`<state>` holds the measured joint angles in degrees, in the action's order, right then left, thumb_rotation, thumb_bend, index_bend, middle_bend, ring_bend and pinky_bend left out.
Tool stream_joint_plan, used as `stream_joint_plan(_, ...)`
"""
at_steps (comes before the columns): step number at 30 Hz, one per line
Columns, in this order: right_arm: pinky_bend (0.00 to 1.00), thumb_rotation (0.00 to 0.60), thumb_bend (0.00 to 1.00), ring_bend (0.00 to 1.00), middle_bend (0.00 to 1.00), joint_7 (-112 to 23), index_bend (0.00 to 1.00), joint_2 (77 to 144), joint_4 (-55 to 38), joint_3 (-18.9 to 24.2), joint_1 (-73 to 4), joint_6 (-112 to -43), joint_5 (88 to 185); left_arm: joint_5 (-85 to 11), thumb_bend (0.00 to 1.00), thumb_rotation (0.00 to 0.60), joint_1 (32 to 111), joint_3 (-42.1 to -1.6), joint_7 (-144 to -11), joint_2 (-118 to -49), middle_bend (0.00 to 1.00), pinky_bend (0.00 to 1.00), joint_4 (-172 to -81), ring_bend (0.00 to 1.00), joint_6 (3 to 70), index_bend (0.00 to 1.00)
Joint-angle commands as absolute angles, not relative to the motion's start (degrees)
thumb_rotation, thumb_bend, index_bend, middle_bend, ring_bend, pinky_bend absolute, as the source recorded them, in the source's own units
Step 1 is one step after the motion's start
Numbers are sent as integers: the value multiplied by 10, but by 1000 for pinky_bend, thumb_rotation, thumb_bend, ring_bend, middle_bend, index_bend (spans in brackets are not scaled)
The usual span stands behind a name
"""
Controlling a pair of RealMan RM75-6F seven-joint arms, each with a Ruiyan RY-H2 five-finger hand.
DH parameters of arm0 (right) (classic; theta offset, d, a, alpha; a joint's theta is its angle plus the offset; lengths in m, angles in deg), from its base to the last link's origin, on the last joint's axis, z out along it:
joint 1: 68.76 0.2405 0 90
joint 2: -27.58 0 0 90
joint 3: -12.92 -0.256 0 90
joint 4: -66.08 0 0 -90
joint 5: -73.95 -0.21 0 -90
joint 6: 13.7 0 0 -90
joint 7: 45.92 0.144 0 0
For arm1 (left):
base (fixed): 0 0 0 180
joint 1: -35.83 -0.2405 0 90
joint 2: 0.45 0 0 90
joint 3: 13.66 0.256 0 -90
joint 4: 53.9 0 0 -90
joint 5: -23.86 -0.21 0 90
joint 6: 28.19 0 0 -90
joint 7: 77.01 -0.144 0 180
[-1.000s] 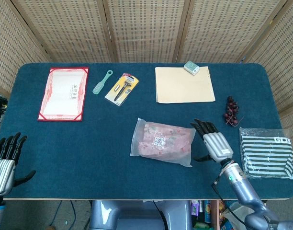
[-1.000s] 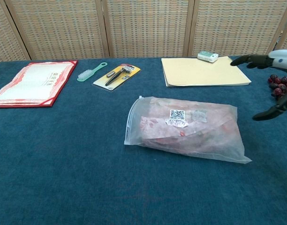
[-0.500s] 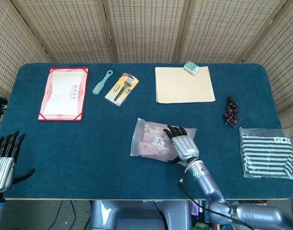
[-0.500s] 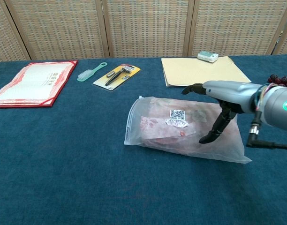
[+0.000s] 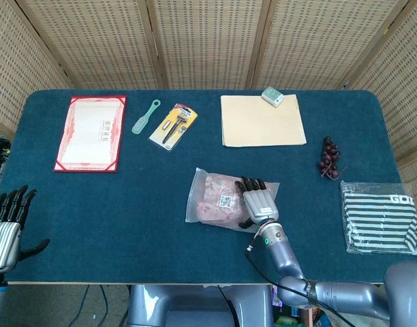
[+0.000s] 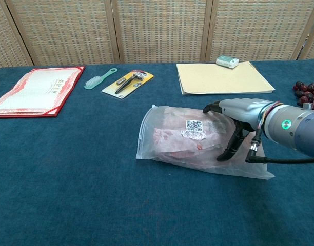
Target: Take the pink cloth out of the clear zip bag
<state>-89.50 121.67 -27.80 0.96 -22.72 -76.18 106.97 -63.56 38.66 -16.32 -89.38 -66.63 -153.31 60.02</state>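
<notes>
Your right hand [image 5: 258,204] is over the right end of the clear zip bag [image 5: 215,199], palm down. Its fingers are spread, with the fingertips [image 6: 209,108] reaching across the top and the thumb hanging down onto the near side of the plastic. It looks like it is touching the bag, but I cannot tell if it has a real hold on it. It does not hold anything else.

The bag lies flat in the middle of the blue table [image 5: 140,197], a bit toward your right side. The pink cloth [image 6: 177,141] is folded up inside it. The bag is long from left to right, with your hand on the right part.

The left edge of the bag [image 6: 140,134] shows a long straight strip, and I think that is the zip end, though I am not sure. If it is, the opening points away from your right hand and toward your left side.

Your left hand [image 5: 7,230] is open with its fingers pointing up, way over at the near left corner, well apart from the bag. So your right hand is much nearer. You may want it to pin the bag while the left hand comes over to the open end.
</notes>
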Motion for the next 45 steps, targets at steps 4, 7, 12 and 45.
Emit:
stream_joint_plan(4, 64, 600, 0, 39, 85, -896, 0, 1213, -268, 28, -221, -745, 1074, -632, 142, 600, 389, -164, -899, -670, 0, 0, -1532, 0, 597, 0)
stream_joint_plan(7, 179, 600, 0, 160, 215, -894, 54, 1219, -251, 38, -221, -746, 1091, -630, 143, 600, 390, -164, -902, -672, 0, 0, -1532, 0, 595, 0)
stream_joint_plan(12, 440, 600, 28, 395, 473, -893, 339, 1222, -232, 46, -217, -730, 1089, -627, 144, 600, 391, -165, -904, -674, 0, 0, -1531, 0, 594, 0)
stream_joint_plan(45, 694, 600, 749, 594, 708, -583, 670, 1279, -40, -7, -137, -672, 1496, -606, 148, 600, 612, -272, -803, -664, 0, 0, -1470, 0, 389, 246)
